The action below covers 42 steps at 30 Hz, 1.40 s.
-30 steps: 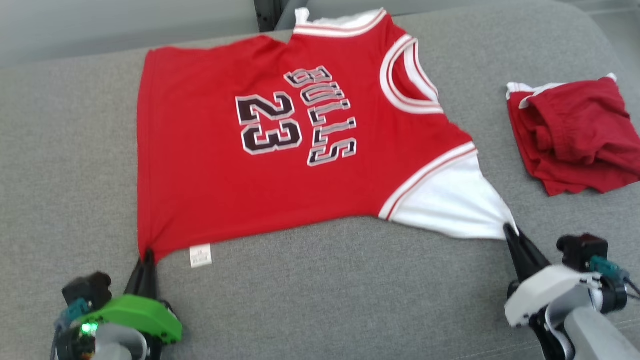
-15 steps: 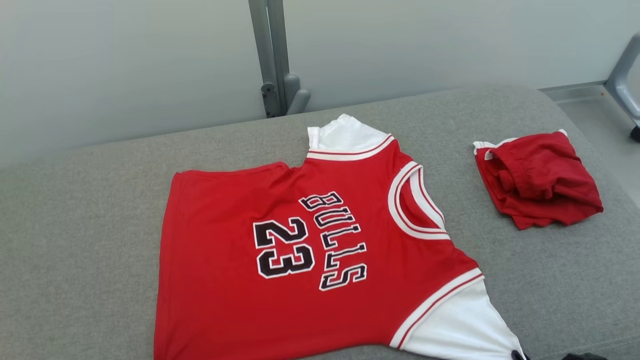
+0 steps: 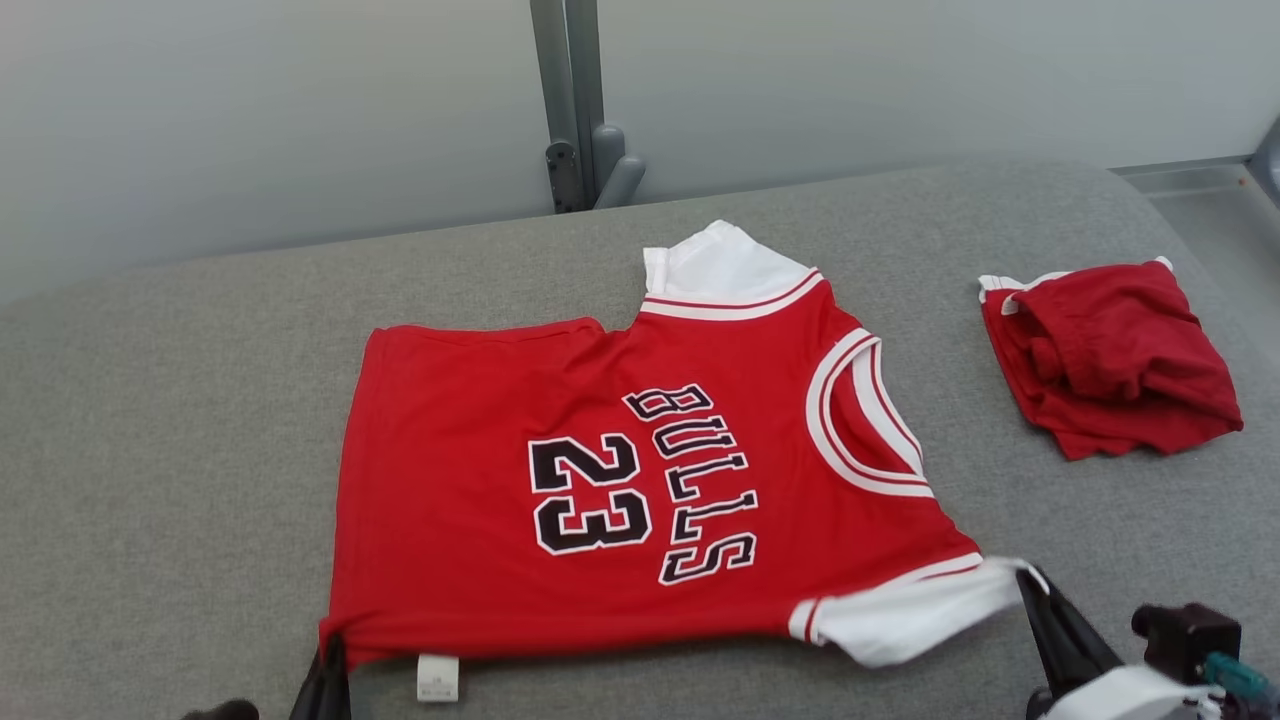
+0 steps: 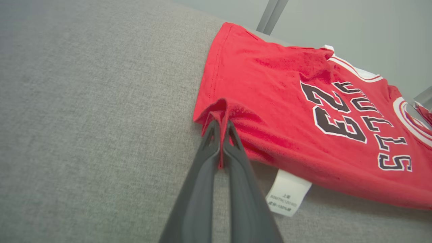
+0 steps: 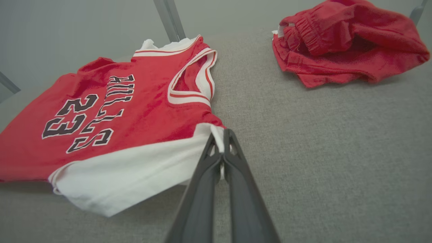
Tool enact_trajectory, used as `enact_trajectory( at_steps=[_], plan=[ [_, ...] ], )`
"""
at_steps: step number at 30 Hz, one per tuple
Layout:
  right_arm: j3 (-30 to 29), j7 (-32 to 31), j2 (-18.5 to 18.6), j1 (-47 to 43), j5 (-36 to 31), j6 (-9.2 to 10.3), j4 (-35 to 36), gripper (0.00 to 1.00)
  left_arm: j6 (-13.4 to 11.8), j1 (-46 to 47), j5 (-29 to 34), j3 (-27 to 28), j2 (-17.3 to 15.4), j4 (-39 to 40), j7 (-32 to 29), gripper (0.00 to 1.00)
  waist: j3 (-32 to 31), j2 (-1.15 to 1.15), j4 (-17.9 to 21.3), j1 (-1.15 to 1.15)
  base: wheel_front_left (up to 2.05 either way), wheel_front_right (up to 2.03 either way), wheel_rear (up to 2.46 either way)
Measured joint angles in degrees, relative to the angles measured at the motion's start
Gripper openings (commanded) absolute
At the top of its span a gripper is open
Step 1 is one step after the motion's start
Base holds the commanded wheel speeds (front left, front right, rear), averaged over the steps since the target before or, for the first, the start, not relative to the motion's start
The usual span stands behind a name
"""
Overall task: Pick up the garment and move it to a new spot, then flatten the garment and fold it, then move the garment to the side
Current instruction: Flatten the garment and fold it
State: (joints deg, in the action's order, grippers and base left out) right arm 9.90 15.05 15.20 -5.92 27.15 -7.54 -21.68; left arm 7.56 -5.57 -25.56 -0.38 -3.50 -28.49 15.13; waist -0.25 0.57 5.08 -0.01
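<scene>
Red jersey [image 3: 450,450], one, red shorts [image 3: 1110,365], one

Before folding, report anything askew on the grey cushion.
The jersey is not flat: its near edge is lifted, pinched at each end by the left tool and right tool. A white care label sticks out beneath. Red shorts lie crumpled nearby.
</scene>
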Motion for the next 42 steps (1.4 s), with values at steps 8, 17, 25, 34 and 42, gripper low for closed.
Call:
enact_trajectory(
  at_steps=[8, 17, 25, 34, 42],
  plan=[
    [0.26, -0.01, 0.63, 11.28, -1.12, 0.0, 4.91, 0.0, 0.0, 5.75, 1.26, -2.91, -0.71, 6.6, 0.0, 0.0, 3.08, 0.0, -1.17, 0.0, 0.0, 0.0, 0.0],
    [1.61, 0.0, -0.12, 25.38, -4.8, 0.0, -4.64, 0.0, 0.0, 14.2, 4.66, -2.92, -0.51, 2.37, 0.0, 0.0, 6.9, 0.0, -2.64, 0.01, 0.0, 0.0, 0.0],
    [0.21, 0.0, -1.1, 33.17, -8.15, 0.0, -11.82, 0.0, 0.0, 21.87, 7.94, -2.43, 0.2, -2.5, 0.0, 0.0, 11.49, 0.0, -3.84, 0.0, 0.0, 0.0, 0.0],
    [-2.21, 0.0, -2.48, 37.99, -10.8, 0.0, -14.78, 0.0, 0.0, 26.41, 11.1, -0.22, 0.47, -4.42, 0.0, 0.0, 15.77, 0.0, -4.25, 0.01, 0.0, 0.0, 0.0],
    [-2.94, 0.0, -3.71, 40.19, -12.89, 0.0, -16.5, 0.0, 0.0, 28.29, 12.13, -0.6, 0.58, -5.55, 0.0, 0.0, 17.73, 0.0, -4.13, 0.01, 0.0, 0.0, 0.0]
  ],
)
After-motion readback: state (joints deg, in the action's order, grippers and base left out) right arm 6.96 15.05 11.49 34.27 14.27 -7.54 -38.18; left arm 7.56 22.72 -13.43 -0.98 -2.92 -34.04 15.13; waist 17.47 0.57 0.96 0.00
